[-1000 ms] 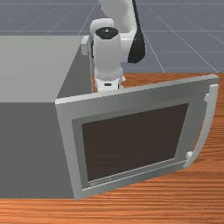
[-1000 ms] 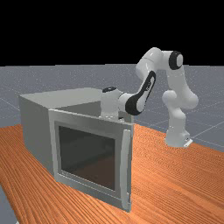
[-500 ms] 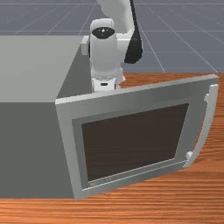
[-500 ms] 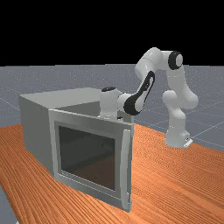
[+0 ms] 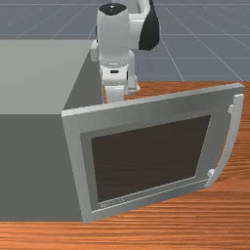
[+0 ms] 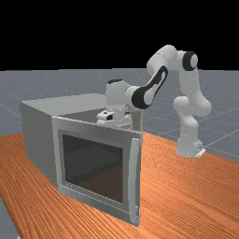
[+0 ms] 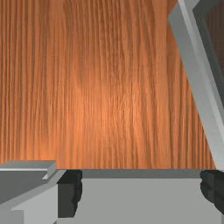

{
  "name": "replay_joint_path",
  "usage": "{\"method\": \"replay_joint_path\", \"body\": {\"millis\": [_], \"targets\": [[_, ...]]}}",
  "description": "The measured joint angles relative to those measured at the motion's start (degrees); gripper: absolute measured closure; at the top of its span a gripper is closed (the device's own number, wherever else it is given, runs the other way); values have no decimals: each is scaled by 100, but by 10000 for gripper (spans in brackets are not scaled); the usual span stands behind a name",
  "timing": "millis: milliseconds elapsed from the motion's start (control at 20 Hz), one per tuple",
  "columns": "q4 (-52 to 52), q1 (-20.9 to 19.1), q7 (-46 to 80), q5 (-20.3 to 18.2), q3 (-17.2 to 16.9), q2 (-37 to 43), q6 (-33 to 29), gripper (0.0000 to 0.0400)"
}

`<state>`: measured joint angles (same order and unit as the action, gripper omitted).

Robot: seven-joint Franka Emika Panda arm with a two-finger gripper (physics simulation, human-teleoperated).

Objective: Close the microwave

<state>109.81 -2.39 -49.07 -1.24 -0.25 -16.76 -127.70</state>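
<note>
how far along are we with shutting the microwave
Done: none of the closing, by the look of it; the door stands wide open from the microwave.
In hand: nothing gripped. The gripper is open, behind the door on its inner side, away from the handle.
Left: probably getting round to the door's outer face, then swinging it fully shut.

Table (image 5: 195, 229): I'm seeing orange-brown wood in all three views, with darker grain running through it; in the wrist view, a paler sheen is glowing on it.
Floor (image 5: 205, 44): grey, stretching beyond the table in the front and far views, with thin pale lines crossing it.
Backdrop (image 6: 93, 32): plain black, sitting above the floor's horizon in my far view.
</note>
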Motion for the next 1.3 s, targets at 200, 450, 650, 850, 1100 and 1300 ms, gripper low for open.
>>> {"method": "replay_joint_path", "body": {"millis": [200,450,650,850,1100,1300], "targets": [[-115,114,622,23,-15,93,220,0],[-126,343,822,70,127,86,219,0],[-173,357,622,-239,256,104,331,0],[-529,321,521,-432,262,351,963,0],[-750,385,754,-96,218,568,1219,0],[-913,446,1158,-77,233,540,1399,0]]}}
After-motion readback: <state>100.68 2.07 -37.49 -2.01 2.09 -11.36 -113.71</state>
